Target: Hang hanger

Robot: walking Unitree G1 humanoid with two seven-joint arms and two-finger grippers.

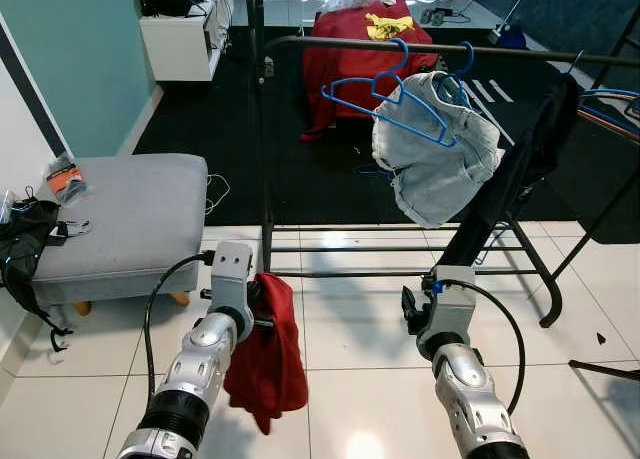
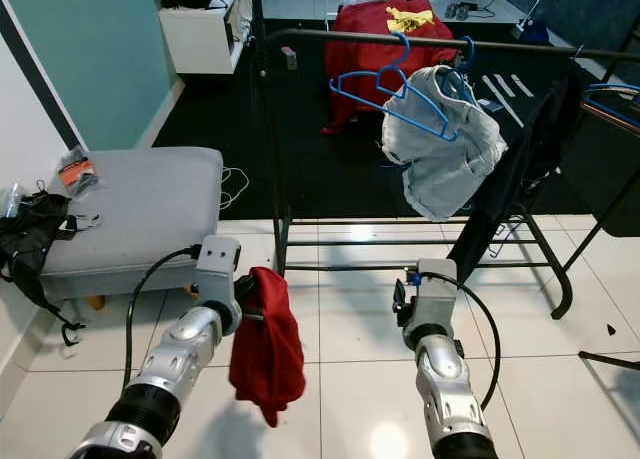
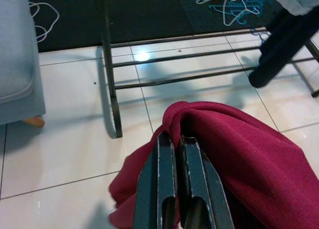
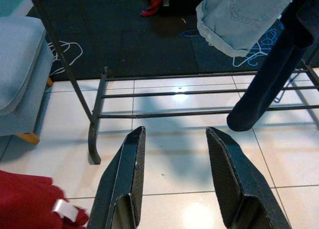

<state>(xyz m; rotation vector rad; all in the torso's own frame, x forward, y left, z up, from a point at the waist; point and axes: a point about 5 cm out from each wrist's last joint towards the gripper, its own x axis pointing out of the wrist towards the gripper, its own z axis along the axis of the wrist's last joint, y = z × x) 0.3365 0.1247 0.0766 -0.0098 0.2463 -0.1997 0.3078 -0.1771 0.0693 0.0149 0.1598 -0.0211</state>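
Left pincer [image 3: 172, 144] pinching red garment [image 3: 234, 154], right pincer [image 4: 174, 134] agape

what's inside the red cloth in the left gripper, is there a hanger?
Cannot tell. The left gripper is shut on a fold of the red cloth, which drapes down and covers whatever it may hold.

Rack rail [image 1: 330, 43] upper centre: bare stretch left of blue hanger [image 1: 385, 94]. Denim shorts [image 1: 435, 144], black garment [image 1: 515, 174] crowd right. Ottoman [image 1: 125, 224] blocks left.
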